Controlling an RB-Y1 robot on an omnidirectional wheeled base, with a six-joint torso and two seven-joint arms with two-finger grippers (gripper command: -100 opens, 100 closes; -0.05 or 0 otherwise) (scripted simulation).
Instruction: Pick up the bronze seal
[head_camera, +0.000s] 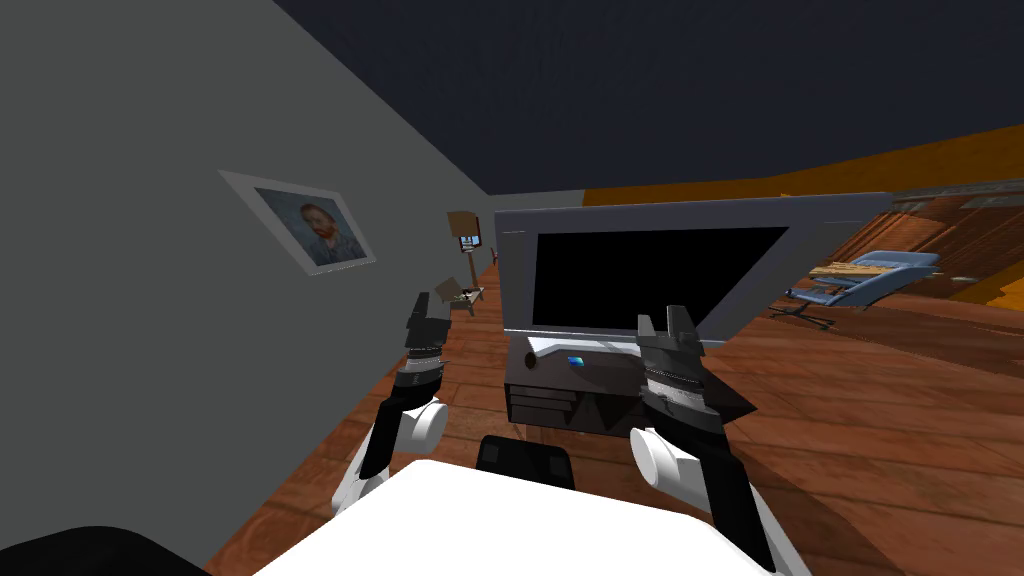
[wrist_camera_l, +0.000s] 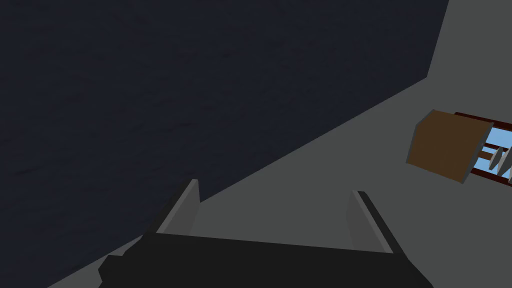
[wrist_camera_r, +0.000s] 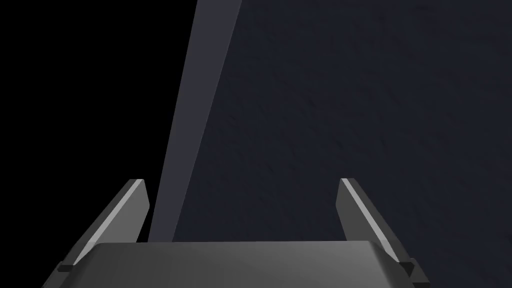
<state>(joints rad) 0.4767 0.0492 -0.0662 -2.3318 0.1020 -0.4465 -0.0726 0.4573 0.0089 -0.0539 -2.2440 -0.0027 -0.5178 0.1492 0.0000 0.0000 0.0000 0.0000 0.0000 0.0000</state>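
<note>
Television (head_camera: 650, 275), wide and flat, grey-framed with a black screen, stood on a low dark boxy cabinet (head_camera: 545, 400); left gripper (head_camera: 428, 308) and right gripper (head_camera: 668, 325) hung before it, blades spread wide, holding nothing; a small dark brown rounded lump (head_camera: 528, 360), likely the bronze seal, sat on the cabinet top towards its left end; it was probably dense, hard and slick, best pinched across its sides.

Dim, flat light; the ceiling (head_camera: 700, 80) is near black; the wall (head_camera: 120, 250) splays toward the head view's corner.

I see grey wall (head_camera: 120, 200) with framed portrait (head_camera: 318, 232), wood floor (head_camera: 880, 430), television (head_camera: 650, 275) on a dark cabinet (head_camera: 545, 400), blue lounge chair (head_camera: 862, 280) beyond
</note>
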